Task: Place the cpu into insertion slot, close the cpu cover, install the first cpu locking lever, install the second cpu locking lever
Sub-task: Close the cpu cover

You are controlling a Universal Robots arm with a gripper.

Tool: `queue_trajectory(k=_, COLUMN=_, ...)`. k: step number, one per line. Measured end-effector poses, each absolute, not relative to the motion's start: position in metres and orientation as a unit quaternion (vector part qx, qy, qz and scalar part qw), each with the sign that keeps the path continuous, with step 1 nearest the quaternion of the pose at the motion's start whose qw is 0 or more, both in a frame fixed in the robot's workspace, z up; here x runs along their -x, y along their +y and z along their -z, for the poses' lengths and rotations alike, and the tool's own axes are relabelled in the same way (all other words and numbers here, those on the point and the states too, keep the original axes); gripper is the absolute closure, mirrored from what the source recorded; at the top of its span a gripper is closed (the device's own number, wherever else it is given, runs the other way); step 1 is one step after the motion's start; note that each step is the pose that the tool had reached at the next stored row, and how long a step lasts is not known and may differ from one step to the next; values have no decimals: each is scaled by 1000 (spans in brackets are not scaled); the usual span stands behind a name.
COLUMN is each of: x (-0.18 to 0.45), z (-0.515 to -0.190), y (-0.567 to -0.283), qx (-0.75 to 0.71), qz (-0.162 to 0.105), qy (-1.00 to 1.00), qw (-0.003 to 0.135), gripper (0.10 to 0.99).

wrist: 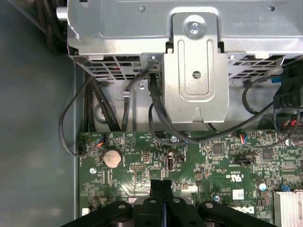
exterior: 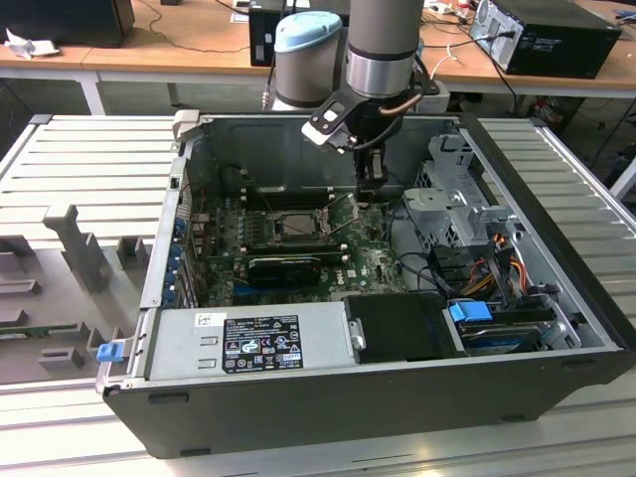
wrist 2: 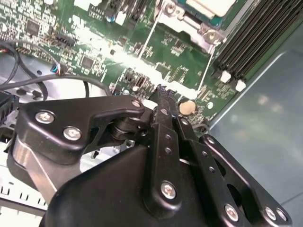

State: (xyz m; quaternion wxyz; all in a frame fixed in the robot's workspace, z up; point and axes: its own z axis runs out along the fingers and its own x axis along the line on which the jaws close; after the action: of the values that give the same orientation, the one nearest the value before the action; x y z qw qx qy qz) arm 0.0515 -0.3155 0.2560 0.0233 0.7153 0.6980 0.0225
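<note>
In the exterior view the insertion slot [exterior: 296,225] sits mid-motherboard inside the open computer case. My gripper [exterior: 373,179] hangs just to the exterior view's right of it, low over the board. The second wrist view shows a pale cpu [wrist 2: 208,5] face at the picture's edge, with the silvery cpu cover [wrist 2: 201,29] frame lying around it. Two thin metal locking levers [wrist 2: 147,40] [wrist 2: 205,71] stick out from the socket, unlatched. In both wrist views the black fingers [wrist 2: 163,97] [wrist: 161,189] are pressed together with nothing between them, close above the green board.
A metal drive cage [wrist: 196,71] with black cables [wrist: 156,113] stands just beyond the gripper. Long black memory slots [wrist 2: 255,38] run beside the socket. A coin battery [wrist: 112,157] lies on the board. A black card [exterior: 283,266] and the power supply [exterior: 248,343] lie toward the case front.
</note>
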Motion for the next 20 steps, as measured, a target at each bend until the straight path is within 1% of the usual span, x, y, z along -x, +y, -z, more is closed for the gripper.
queue_trajectory(k=6, x=-60, z=-255, y=-315, qx=-715, qz=-23, qy=698, qw=23, gripper=980)
queue_trajectory(k=13, x=-60, z=-244, y=-315, qx=-715, qz=-23, qy=698, qw=23, gripper=980)
queue_trajectory(k=20, x=-43, z=-241, y=-315, qx=-715, qz=-22, qy=698, qw=23, gripper=980)
